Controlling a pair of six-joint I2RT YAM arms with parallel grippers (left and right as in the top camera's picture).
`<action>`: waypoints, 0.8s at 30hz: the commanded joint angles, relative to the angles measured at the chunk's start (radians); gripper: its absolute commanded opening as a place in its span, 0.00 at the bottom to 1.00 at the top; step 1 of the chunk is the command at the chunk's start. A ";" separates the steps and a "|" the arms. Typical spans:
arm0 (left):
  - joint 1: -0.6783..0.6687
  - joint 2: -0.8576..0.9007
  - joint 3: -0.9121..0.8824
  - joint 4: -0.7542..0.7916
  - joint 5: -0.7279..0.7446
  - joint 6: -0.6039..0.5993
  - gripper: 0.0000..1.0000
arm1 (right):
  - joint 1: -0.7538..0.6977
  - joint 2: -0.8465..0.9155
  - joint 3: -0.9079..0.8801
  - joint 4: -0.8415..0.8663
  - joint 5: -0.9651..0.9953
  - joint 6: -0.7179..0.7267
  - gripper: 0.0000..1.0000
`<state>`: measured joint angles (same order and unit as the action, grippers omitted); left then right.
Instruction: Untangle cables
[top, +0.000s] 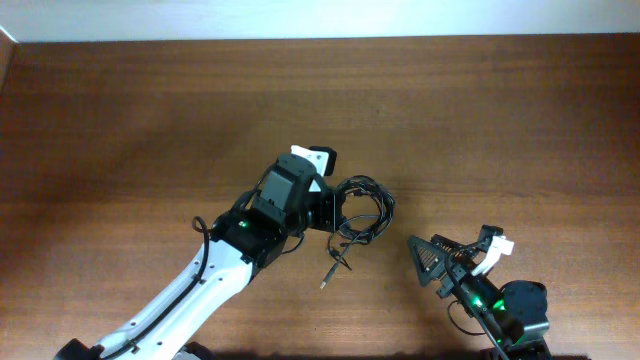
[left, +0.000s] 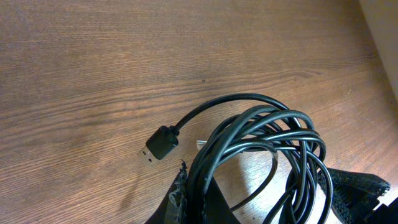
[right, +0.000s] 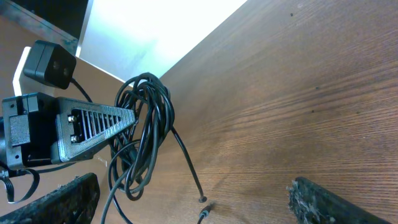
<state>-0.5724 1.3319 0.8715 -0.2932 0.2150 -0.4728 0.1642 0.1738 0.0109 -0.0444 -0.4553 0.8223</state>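
Note:
The cables (top: 365, 208) hang as a clump of thin black loops over mid-table, and one loose plug end (top: 328, 281) trails toward the front. My left gripper (top: 335, 212) is shut on several strands at the clump's left side. In the left wrist view those strands run between its fingers (left: 177, 199), with the loops (left: 267, 140) and a USB plug (left: 160, 144) beyond. My right gripper (top: 455, 252) stands open to the right of the clump, apart from it. Its view shows the clump (right: 146, 118), small plug tips (right: 201, 199) above the wood, and nothing between its fingers (right: 326, 202).
The left arm (top: 215, 270) crosses the table from the front left to the middle. The right arm's base (top: 515, 310) sits at the front right corner. The brown wooden table (top: 150, 120) ends at the far edge (top: 320, 40).

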 joint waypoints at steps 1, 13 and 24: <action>0.003 0.002 0.014 -0.028 -0.007 -0.013 0.00 | 0.001 -0.003 -0.005 -0.005 0.019 -0.014 0.98; 0.004 0.002 0.014 0.108 -0.002 0.149 0.00 | 0.001 -0.004 -0.005 0.028 -0.261 0.234 0.98; 0.004 0.002 0.014 0.072 0.005 0.107 0.00 | -0.002 0.001 0.008 -0.031 -0.168 0.260 0.98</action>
<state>-0.5724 1.3338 0.8719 -0.2245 0.2119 -0.3561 0.1642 0.1780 0.0158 -0.0631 -0.6449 1.0779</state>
